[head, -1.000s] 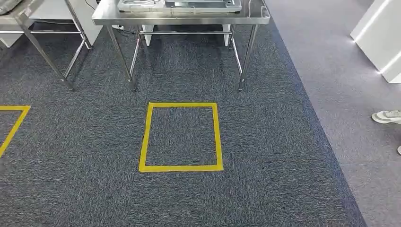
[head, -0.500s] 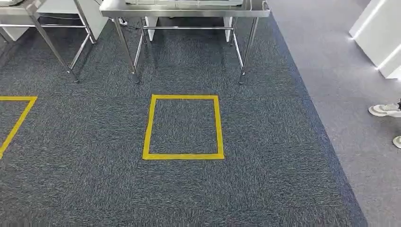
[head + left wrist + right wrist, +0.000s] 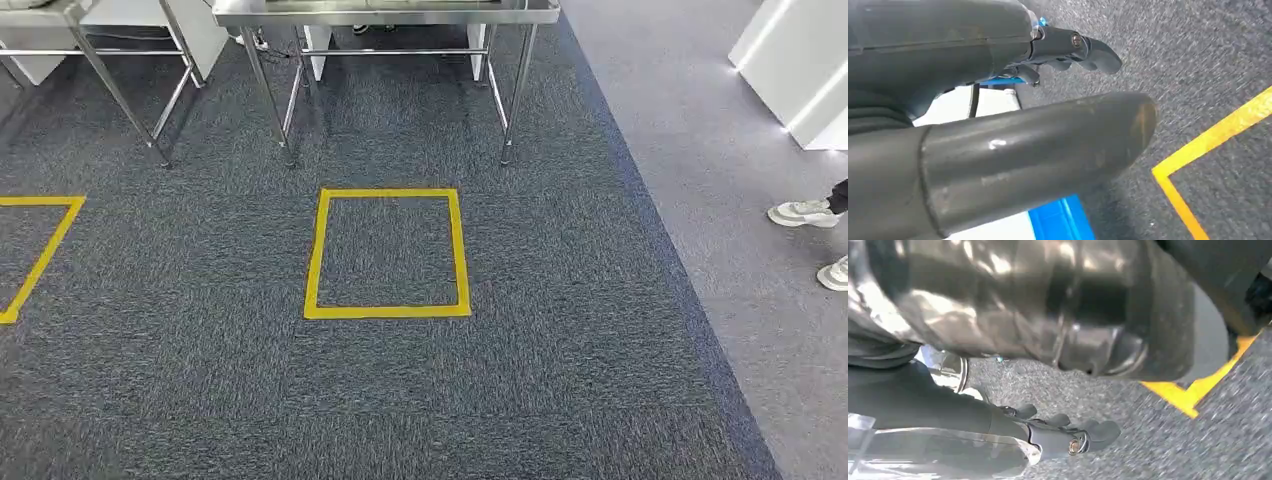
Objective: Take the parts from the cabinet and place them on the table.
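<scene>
Head view: stainless steel bench [image 3: 385,14] stands beyond the yellow tape square [image 3: 388,253] on grey carpet. Wrist views: left hand [image 3: 1068,75] empty, fingers extended; right hand [image 3: 1048,390] empty too.

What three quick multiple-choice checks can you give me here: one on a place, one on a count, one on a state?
1. Where is the full yellow tape square?
A) on the dark carpet, in front of the steel table
B) on the table top
C) on the pale floor at the right

2. How many shoes show at the right edge?
A) none
B) two
C) four

3. How do the left hand fingers lie?
A) curled round a part
B) stretched out, apart from the thumb
C) pressed on the table

Key: A, its tape lies on carpet nearer than the table legs; B, two pale shoes on the grey floor; B, carpet shows between fingers and thumb.
</scene>
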`<state>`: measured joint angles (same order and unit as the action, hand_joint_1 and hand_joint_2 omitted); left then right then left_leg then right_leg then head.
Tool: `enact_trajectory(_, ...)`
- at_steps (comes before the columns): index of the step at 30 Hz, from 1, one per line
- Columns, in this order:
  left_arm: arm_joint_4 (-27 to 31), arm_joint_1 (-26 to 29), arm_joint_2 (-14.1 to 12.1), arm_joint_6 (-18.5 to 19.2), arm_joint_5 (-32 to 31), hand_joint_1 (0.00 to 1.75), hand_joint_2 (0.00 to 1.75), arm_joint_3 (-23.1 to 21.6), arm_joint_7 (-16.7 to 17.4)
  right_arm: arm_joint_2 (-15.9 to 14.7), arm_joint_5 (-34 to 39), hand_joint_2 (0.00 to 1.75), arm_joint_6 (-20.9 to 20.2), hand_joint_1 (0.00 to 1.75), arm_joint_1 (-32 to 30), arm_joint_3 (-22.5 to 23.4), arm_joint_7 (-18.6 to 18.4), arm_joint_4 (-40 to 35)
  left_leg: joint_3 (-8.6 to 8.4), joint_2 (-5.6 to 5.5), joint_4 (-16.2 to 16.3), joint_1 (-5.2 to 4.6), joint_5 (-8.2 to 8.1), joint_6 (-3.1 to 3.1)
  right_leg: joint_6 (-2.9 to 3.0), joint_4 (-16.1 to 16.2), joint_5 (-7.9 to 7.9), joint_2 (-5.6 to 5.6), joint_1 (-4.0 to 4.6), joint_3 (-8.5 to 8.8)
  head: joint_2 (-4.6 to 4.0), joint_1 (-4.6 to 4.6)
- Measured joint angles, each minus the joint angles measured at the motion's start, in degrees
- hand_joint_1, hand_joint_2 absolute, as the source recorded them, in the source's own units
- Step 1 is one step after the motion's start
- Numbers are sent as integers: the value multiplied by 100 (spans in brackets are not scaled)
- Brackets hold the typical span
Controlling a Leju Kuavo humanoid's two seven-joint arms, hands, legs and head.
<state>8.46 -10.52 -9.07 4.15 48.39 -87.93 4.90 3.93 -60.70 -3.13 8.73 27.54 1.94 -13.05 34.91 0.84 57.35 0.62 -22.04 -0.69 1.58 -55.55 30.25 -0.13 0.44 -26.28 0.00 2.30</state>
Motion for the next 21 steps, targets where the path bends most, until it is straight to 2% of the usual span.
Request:
enact_trajectory(1,0,0,-4,0,-2,0,0,0,2,0,15,0,-20,0,-6,0,-24,2,33,-18,58,20,-92,-29,50,52,-100,-49,-55,-45,-2,2)
enact_trajectory(2,0,-1,-4,0,-4,0,0,0,4,-2,31,0,-28,0,-5,0,-39,2,115,-29,231,19,-411,-53,110,54,-167,-52,-48,-119,0,0)
enact_trajectory(3,0,9,-4,13,-7,0,0,0,7,-2,35,0,-28,0,-3,0,-44,2,226,-31,534,25,-755,-63,142,42,-224,-55,-43,-205,-2,2)
enact_trajectory(4,0,10,-4,13,-4,0,0,0,11,0,46,0,-31,0,-3,0,-44,2,336,-32,973,25,-1105,-85,148,23,-293,-54,-31,-312,0,0)
enact_trajectory(5,0,2,-7,6,-2,0,0,0,11,0,48,0,-37,0,-7,0,-44,2,432,-34,1416,25,-1316,-102,149,-3,-361,-54,-20,-422,-2,0)
enact_trajectory(6,0,4,-9,4,2,0,0,0,11,0,54,0,-57,0,-14,0,-44,4,460,-34,1726,25,-1325,-117,145,-34,-430,-56,-15,-543,0,0)
enact_trajectory(7,-2,7,-9,4,2,0,0,0,15,0,61,0,-61,0,-24,0,-46,4,385,-34,1804,25,-1157,-121,134,-72,-489,-56,-15,-657,0,-2)
enact_trajectory(8,0,11,-9,4,2,0,0,0,15,0,66,0,-63,0,-28,0,-48,4,193,-34,1660,25,-876,-119,118,-128,-546,-56,-18,-789,0,0)
enact_trajectory(9,0,8,-9,4,2,0,0,0,15,0,66,0,-63,0,-27,0,-48,4,-68,-34,1359,26,-657,-114,101,-184,-588,-57,-22,-904,0,0)
enact_trajectory(10,0,-1,-9,4,4,0,0,0,15,0,68,0,-61,0,-23,0,-48,4,-436,-36,887,26,-603,-99,78,-249,-630,-53,-22,-1007,0,-2)
enact_trajectory(11,0,-21,-11,2,4,0,0,0,15,0,68,0,-61,0,-17,0,-48,2,-861,-48,323,20,-858,-69,45,-320,-657,-51,-8,-1071,0,-2)
enact_trajectory(12,0,-36,-26,-2,9,0,0,0,15,0,68,0,-61,0,-16,0,-48,2,-1100,-55,-98,-7,-1014,-25,20,-378,-682,-54,7,-1102,-2,2)
enact_trajectory(13,0,-41,-26,-7,11,0,0,0,13,0,68,0,-61,0,-19,0,-48,4,-1021,-49,-47,-19,-1011,19,-16,-367,-735,-64,6,-1089,0,-2)
enact_trajectory(15,0,-34,-26,-7,20,0,0,0,17,0,70,0,-63,0,-17,0,-48,4,-970,-41,-45,-39,-928,120,-89,-324,-861,-66,-9,-1108,0,0)
enact_trajectory(16,0,-31,-22,-4,24,0,0,0,17,-9,70,0,-63,0,-25,0,-50,7,-917,-10,-94,13,-821,170,-122,-354,-837,-48,-26,-1139,0,2)
enact_trajectory(17,-2,-43,-20,-4,28,0,0,0,17,-9,70,0,-63,0,-26,0,-50,7,-836,5,-91,6,-750,216,-158,-481,-537,-17,-42,-1191,0,0)
enact_trajectory(18,-2,-50,-24,-4,31,0,0,0,17,-7,70,0,-63,0,-33,0,-55,7,-749,9,-87,6,-685,266,-179,-756,-152,-13,-53,-1274,0,2)
enact_trajectory(19,-2,-47,-24,-4,42,0,0,0,15,-7,70,0,-70,0,-40,0,-59,7,-655,7,-87,5,-626,274,-207,-1137,197,-11,-73,-1358,0,2)
enact_trajectory(20,0,-42,-22,-4,44,0,0,0,17,-7,70,0,-70,0,-40,0,-59,7,-545,6,-85,0,-559,276,-232,-1568,442,-11,-86,-1450,0,2)
enact_trajectory(21,0,-37,-24,-4,46,0,0,0,17,-7,70,0,-70,0,-41,0,-59,7,-449,5,-78,0,-484,265,-252,-1937,470,-11,-95,-1511,0,0)
